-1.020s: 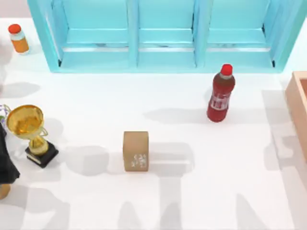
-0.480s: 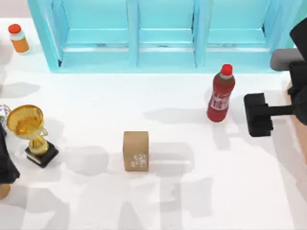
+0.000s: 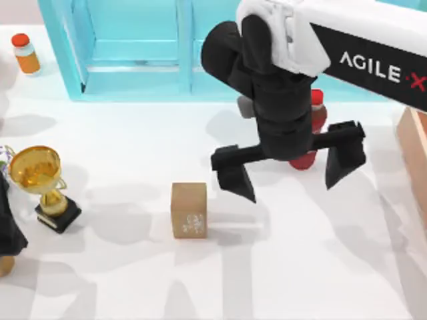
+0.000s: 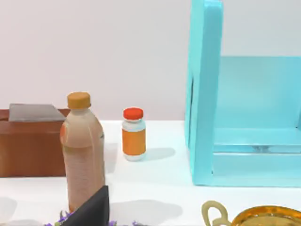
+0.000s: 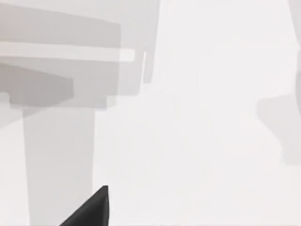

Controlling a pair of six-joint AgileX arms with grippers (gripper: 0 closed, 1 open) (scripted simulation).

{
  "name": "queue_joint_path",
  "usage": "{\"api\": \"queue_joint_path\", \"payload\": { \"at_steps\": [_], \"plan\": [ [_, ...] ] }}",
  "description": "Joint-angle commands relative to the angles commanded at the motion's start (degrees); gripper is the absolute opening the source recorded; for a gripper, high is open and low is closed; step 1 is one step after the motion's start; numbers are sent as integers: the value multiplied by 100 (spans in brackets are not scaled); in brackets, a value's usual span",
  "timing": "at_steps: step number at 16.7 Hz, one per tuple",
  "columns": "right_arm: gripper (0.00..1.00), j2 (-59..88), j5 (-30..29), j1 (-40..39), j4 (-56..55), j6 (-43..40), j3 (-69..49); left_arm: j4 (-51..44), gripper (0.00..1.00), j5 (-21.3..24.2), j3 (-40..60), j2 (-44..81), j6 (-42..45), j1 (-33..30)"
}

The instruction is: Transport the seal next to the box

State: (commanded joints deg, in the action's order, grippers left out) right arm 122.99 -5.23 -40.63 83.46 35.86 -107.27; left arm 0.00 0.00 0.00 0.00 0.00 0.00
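While the right pincer (image 3: 290, 176) gapes wide, seal (image 3: 189, 210) upright, speckled face toward table's near edge.

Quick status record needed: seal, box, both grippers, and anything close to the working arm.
seal: tan block upright on the table, free of both grippers
box: peach wall at the table's right edge, far from the seal
right gripper: open, above the table, right of the seal
left gripper: parked at the table's left edge
near the arm: red bottle, partly behind the right gripper
task: seal not yet grasped
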Motion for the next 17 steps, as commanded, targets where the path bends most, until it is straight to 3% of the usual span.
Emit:
{"api": "queue_joint_path", "payload": {
  "at_steps": [8,17],
  "plan": [
    [100,1986,405,-709,1048,1194,-3651,0,100,0,0,0,0,0],
    [100,2167,504,-777,1073,1412,-4190,0,100,0,0,0,0,0]
  ]
}}
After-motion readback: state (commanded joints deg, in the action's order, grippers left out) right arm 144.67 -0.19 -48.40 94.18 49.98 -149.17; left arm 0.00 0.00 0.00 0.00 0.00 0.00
